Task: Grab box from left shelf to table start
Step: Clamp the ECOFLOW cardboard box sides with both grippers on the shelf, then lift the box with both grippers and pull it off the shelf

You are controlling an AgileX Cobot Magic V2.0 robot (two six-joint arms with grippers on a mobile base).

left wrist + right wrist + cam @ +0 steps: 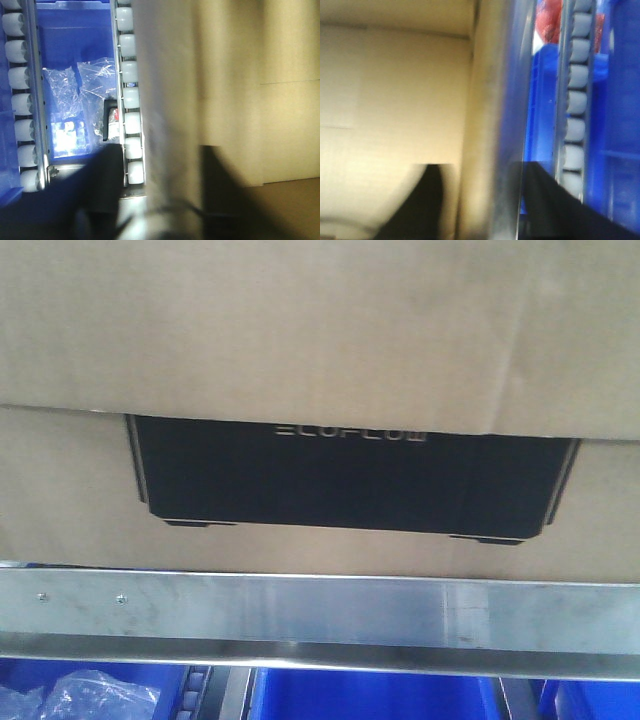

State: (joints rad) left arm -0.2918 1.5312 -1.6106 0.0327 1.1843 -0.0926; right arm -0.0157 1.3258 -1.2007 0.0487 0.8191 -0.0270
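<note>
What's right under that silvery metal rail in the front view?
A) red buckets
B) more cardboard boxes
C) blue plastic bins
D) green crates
C: blue plastic bins show just below the metal rail, while the cardboard box is above it.

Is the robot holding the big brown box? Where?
Cannot tell. The box is above the metal rail; the left gripper and right gripper are just blurry dark shapes.
</note>
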